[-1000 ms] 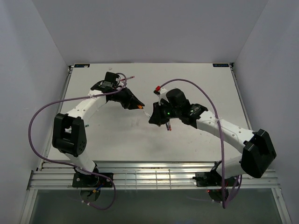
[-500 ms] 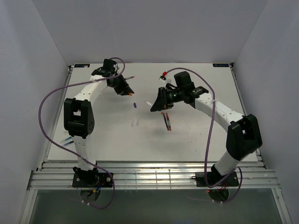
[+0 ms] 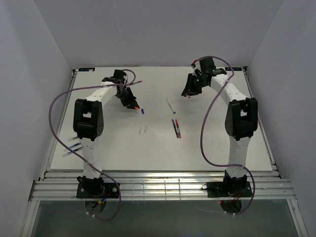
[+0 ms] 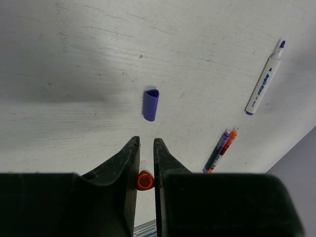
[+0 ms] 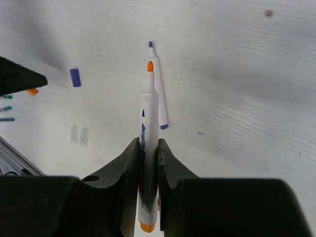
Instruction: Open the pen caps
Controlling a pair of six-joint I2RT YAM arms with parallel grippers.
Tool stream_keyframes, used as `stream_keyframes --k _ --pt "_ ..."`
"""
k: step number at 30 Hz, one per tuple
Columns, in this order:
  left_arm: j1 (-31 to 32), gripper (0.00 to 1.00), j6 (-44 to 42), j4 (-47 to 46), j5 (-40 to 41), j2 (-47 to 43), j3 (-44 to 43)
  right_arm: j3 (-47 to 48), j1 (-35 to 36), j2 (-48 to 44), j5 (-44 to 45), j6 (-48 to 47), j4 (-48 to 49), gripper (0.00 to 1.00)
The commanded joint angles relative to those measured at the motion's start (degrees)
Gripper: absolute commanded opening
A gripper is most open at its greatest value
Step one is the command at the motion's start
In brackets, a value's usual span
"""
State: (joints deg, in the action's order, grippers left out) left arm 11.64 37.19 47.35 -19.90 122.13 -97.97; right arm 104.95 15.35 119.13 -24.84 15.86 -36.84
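Two caps are off toward the white table's (image 3: 222, 148) far edge. Your left gripper (image 4: 146, 141), arm stretched forward, pinches the tiny orange plastic cap (image 4: 145, 180), and the short blue plastic cap (image 4: 151, 104) lies just beside on open surface. Your right gripper (image 5: 147, 143), well apart, clamps a white orange-tipped pen barrel (image 5: 149, 113).

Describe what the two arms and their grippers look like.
The left arm and right arm have white links with bulky black joint housings; a loose purple cable runs along each. The left gripper and right gripper are black, with tapering wedge-shaped fingers.
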Motion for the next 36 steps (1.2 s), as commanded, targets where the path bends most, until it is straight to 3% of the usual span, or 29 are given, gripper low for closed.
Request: stream_keyframes --k 1,11,18,20,23,36 --pt "0.2 0.00 -1.5 -0.6 -0.2 1.5 -1.9 2.8 -1.1 1.5 2.4 -1.1 -3.9 0.08" --pt "0.2 0.01 -1.9 -4.1 0.4 2.0 3.6 6.7 -0.3 8.8 5.9 -0.7 -4.6 0.08" --pt "0.2 0.12 -1.9 -5.0 -0.2 3.5 3.7 9.4 -0.2 13.1 4.4 1.9 -3.3 0.08" --pt "0.2 0.21 -2.0 -5.2 -0.8 3.6 3.6 9.6 0.0 13.7 3.9 2.2 -2.5 0.08" --pt "0.1 0.27 -2.1 -5.3 -1.4 4.2 3.7 10.5 0.2 15.2 3.7 1.5 -2.9 0.08" --pt "0.1 0.40 -0.5 -7.2 -3.0 3.9 7.3 9.1 2.0 17.7 2.1 0.3 -2.1 0.08"
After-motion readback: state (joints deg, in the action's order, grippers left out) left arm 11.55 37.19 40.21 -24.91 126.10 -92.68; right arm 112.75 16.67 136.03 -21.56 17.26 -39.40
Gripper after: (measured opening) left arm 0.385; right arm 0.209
